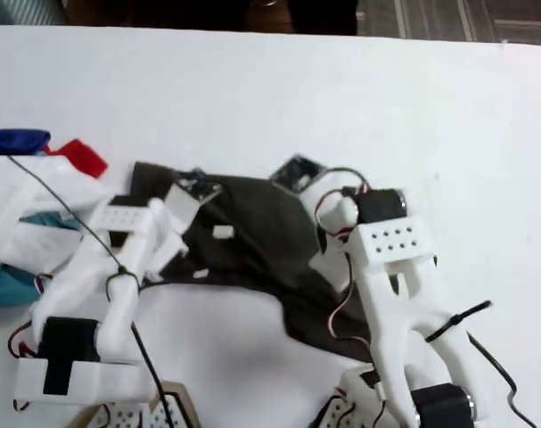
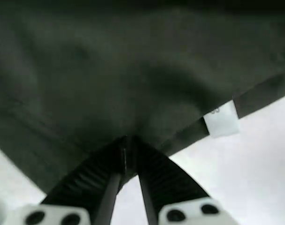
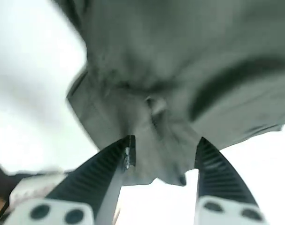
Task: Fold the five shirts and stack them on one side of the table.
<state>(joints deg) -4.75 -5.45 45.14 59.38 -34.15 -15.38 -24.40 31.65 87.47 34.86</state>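
Nearest the arms, the left gripper (image 2: 128, 140) pinches the hem of a dark shirt (image 1: 252, 232) lying crumpled at mid-table, close to its white tag (image 2: 221, 119). The right gripper (image 3: 163, 140) hangs spread over the cloth. Other shirts (image 1: 20, 223) lie heaped at the left edge of the white table (image 1: 341, 98).

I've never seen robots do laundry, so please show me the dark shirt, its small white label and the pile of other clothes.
dark shirt (image 1: 252, 227): high view, middle of the cloth.
white label (image 2: 221, 121): left wrist view, centre of the tag.
pile of clothes (image 1: 12, 205): high view, its white garment.
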